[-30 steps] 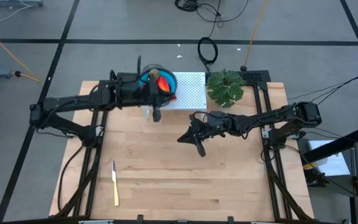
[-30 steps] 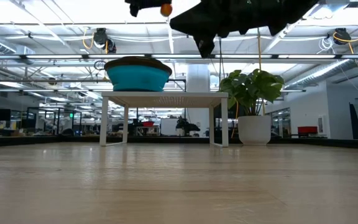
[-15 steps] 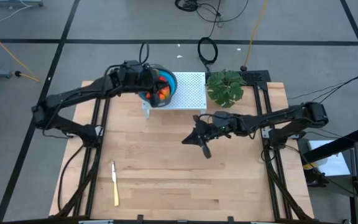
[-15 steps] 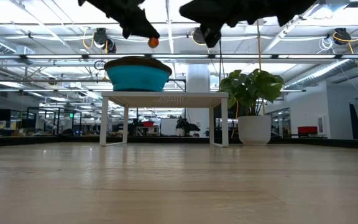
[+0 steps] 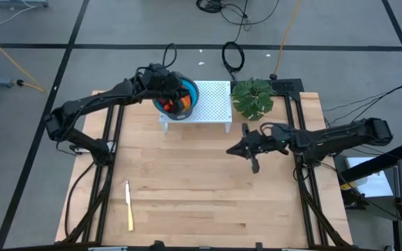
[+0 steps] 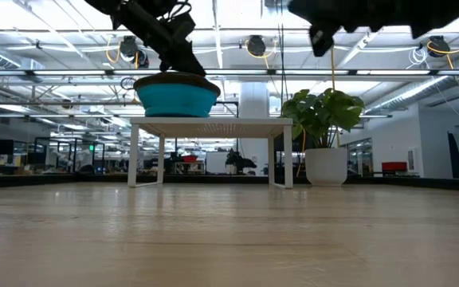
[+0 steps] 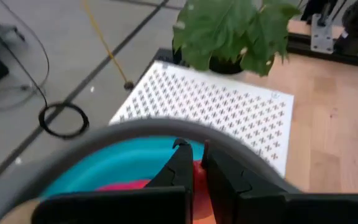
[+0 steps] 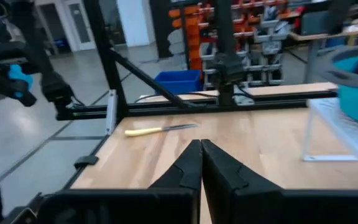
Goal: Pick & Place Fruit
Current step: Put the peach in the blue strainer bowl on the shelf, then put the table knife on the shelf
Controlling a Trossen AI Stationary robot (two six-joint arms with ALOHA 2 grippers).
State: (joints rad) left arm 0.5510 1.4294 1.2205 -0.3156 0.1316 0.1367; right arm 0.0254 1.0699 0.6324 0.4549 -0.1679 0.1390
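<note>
Left tool (image 7: 194,163) and right tool (image 8: 201,163) are both closed, arms raised.

A perforated stand (image 5: 211,103) sits at the back of the bench (image 5: 187,202), carrying a bowl (image 5: 187,94) on its left end, with the fruit (image 5: 179,103) inside. The left hand (image 5: 167,85) is over the bowl. A potted plant (image 5: 252,97) stands just right of the stand. The right hand (image 5: 252,157) hangs above the bench's right half. A knife (image 5: 128,204) lies near the front left.
</note>
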